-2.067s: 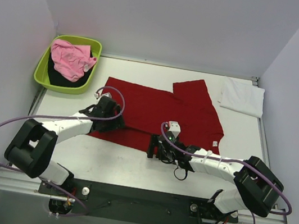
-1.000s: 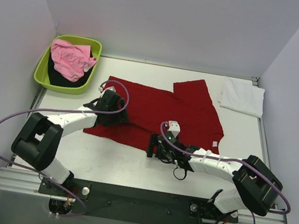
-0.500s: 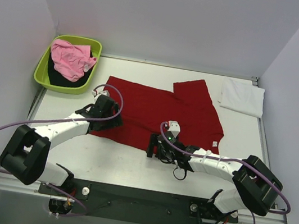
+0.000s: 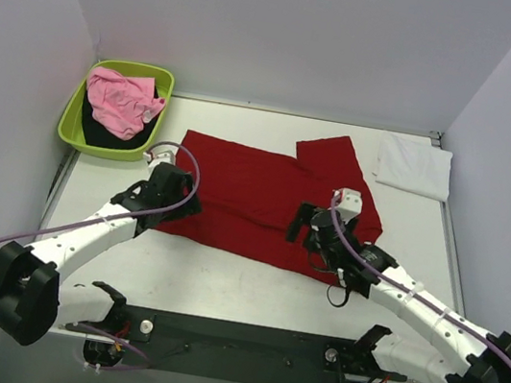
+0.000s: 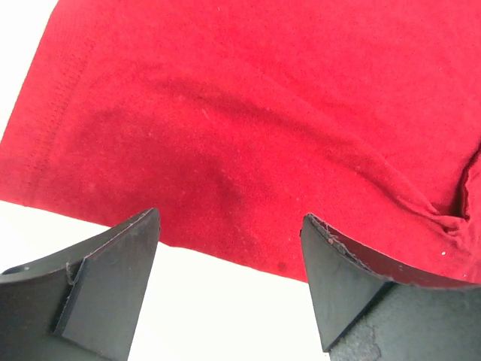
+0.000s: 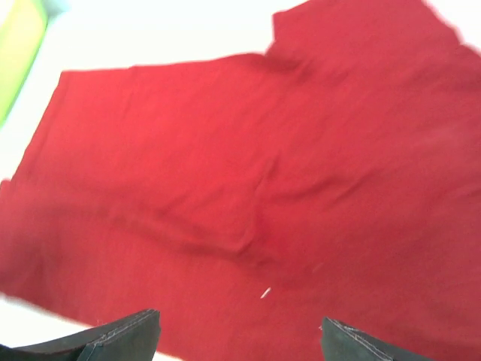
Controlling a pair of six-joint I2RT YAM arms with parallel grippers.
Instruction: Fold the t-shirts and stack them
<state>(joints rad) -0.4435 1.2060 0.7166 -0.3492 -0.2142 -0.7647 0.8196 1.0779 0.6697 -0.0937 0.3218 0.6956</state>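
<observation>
The left gripper (image 5: 229, 226) is spread wide with nothing between its jaws. It is low over the near-left hem of the deep red, soft cloth short-sleeved t-shirt (image 4: 256, 187), which lies flat on the white surface (image 4: 221, 283) just ahead of it. The right gripper (image 6: 239, 322) is also spread and empty, hovering above the shirt's near-right part. A pinch from here could catch only one layer or bunch the hem, and uneven grabs would likely skew the fold or drag the shirt. A white cloth t-shirt (image 4: 415, 165) lies well beyond the right gripper. Beyond the left gripper, a crumpled pink t-shirt (image 4: 120, 97) lies over a black t-shirt (image 4: 99, 133) in the lime-green plastic tub (image 4: 134, 66).
</observation>
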